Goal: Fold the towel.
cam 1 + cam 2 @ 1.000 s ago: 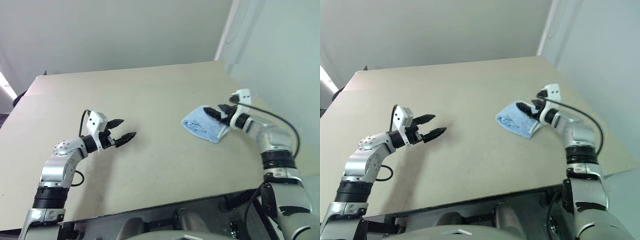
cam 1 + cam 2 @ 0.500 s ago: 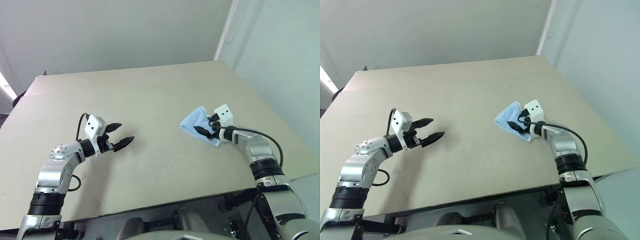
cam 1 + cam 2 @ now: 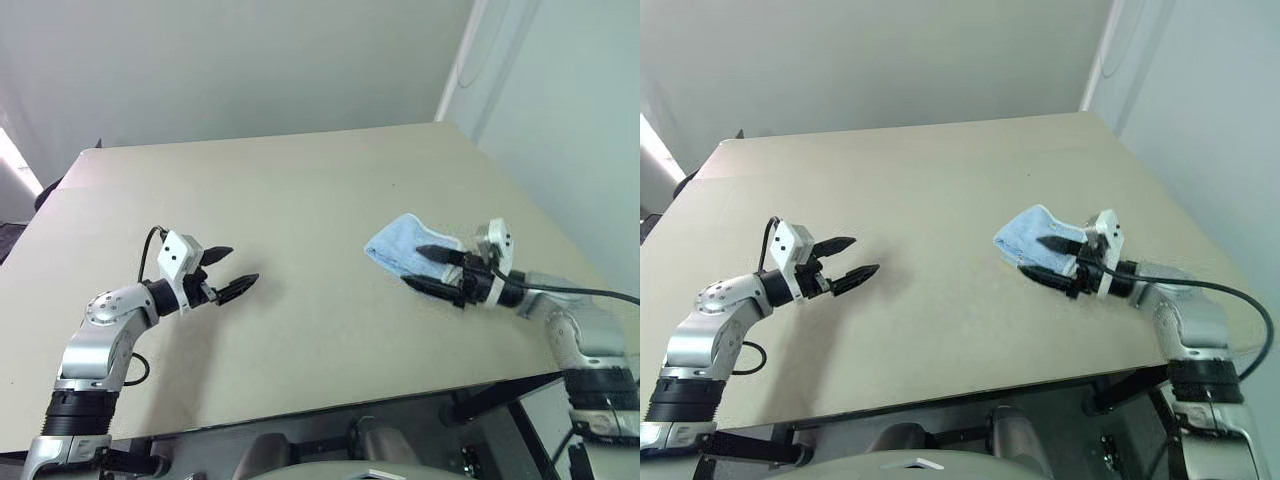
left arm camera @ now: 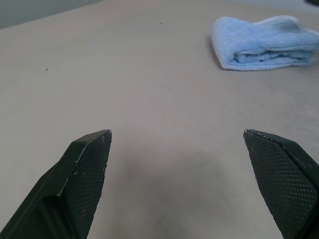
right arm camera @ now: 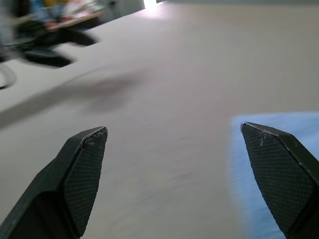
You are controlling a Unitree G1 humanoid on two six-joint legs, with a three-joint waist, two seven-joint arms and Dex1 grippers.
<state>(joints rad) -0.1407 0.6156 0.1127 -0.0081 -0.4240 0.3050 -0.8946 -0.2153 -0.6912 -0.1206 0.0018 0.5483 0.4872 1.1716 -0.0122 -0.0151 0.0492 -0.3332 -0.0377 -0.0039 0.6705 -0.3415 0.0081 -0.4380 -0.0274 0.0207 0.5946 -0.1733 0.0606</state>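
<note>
The light blue towel (image 3: pixel 400 243) lies folded into a small thick bundle on the right side of the beige table (image 3: pixel 300 200); it also appears in the left wrist view (image 4: pixel 264 44). My right gripper (image 3: pixel 426 268) hangs open just in front of the towel's near edge, pointing left, with nothing between its fingers. My left gripper (image 3: pixel 228 270) stands open and empty over bare table on the left, pointing toward the towel from well away. In the right wrist view a blurred strip of the towel (image 5: pixel 279 164) lies beside one fingertip.
The table's right edge (image 3: pixel 560 250) runs close behind the right arm, and the near edge (image 3: pixel 300 405) lies below both arms. A wall and a white corner post (image 3: pixel 465 60) stand behind the table.
My right gripper has pulled back off the towel toward me and swung round to point left, leaving the towel lying folded. The left gripper has stayed about where it was.
</note>
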